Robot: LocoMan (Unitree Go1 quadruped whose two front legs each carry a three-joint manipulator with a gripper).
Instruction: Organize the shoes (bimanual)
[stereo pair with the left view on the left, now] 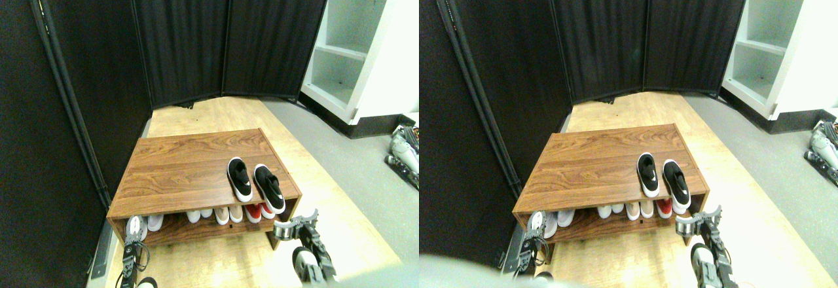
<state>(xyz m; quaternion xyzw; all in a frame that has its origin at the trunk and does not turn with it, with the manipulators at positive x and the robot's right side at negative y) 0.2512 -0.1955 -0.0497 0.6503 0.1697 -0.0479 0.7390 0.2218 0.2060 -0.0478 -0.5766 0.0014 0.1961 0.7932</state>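
Shoes (255, 182) side by side on rack (177, 163); white side mark unreadable.

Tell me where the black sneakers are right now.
The black sneakers sit side by side on top of the wooden shoe rack, near its front right corner, above the red shoe on the shelf below.

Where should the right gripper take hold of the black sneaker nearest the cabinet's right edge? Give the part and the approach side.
Probably the near end of the right black sneaker, which overhangs the front edge of the cabinet top. Come from the front and slightly right, where the right gripper already hovers. The other black sneaker crowds its left side, so a side pinch looks awkward.
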